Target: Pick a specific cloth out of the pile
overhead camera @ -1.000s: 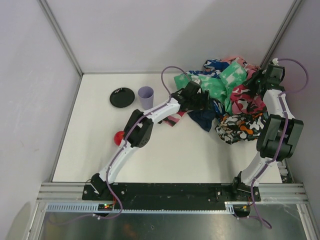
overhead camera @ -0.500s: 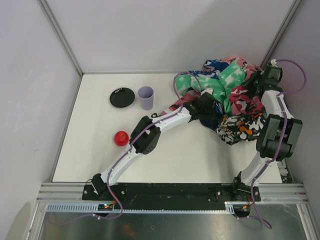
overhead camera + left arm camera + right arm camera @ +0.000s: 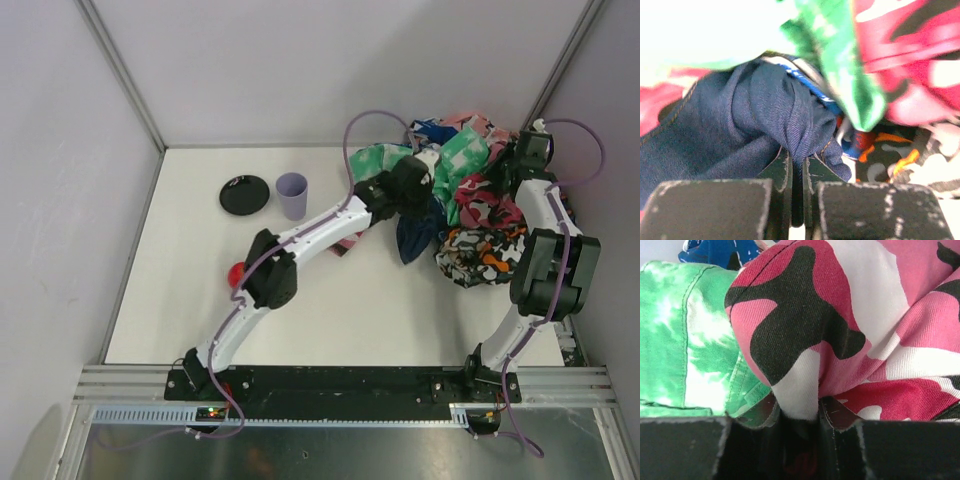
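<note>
The cloth, dark blue denim with orange-tan stitching (image 3: 755,115), is bunched between the pads of my left gripper (image 3: 797,167), which is shut on a fold of it. From above, the left gripper (image 3: 415,188) is at the pile's left edge and the denim (image 3: 412,238) hangs down from it toward the table. The pile (image 3: 480,215) is a heap of pink camouflage, green tie-dye and orange-black-white camouflage at the far right. My right gripper (image 3: 797,407) is shut on a fold of pink camouflage cloth (image 3: 805,330); seen from above, the right gripper (image 3: 512,165) sits at the pile's far right side.
A purple cup (image 3: 291,194) and a black dish (image 3: 244,194) stand left of the pile. A red ball (image 3: 236,272) lies partly hidden under the left arm's elbow. Grey walls close in the back and both sides, and the right wall is close to the pile.
My left gripper went from open to shut on the denim and drew up and back, so the denim now hangs from it. The right gripper kept its hold on the pink camouflage.
</note>
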Controlling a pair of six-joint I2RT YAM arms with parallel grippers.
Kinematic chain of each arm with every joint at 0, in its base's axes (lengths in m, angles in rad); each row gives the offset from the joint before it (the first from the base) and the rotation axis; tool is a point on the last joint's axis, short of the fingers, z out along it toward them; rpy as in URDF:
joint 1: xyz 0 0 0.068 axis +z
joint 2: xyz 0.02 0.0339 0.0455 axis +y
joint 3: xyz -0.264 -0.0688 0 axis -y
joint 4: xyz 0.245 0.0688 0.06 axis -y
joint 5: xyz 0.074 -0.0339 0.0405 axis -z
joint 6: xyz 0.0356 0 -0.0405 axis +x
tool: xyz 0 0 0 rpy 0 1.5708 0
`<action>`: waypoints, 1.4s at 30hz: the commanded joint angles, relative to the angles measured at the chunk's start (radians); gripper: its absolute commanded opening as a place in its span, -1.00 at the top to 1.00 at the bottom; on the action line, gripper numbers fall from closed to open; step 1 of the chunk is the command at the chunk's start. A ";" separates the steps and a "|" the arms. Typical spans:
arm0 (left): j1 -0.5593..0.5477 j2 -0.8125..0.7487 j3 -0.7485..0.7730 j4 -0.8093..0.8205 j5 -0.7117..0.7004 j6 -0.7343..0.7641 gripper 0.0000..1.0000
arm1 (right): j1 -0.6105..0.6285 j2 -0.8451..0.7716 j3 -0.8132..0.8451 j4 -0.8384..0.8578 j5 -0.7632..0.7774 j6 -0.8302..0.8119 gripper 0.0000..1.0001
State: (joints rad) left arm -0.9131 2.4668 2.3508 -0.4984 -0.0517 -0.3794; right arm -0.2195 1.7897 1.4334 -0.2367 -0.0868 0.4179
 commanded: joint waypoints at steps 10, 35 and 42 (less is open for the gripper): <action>-0.002 -0.806 0.228 0.107 0.292 0.146 0.99 | 0.001 0.080 -0.032 -0.184 0.168 -0.006 0.99; -0.003 -1.138 -0.059 0.162 0.041 0.265 0.99 | -0.031 -0.003 -0.030 -0.211 0.138 -0.021 0.59; -0.003 -1.248 -0.399 0.168 -0.004 0.226 0.99 | 0.010 -0.164 -0.030 -0.223 0.165 -0.018 -0.28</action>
State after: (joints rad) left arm -0.9142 1.3247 2.0808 -0.4145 -0.0162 -0.1566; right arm -0.2253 1.7580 1.4002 -0.4149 0.0196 0.4164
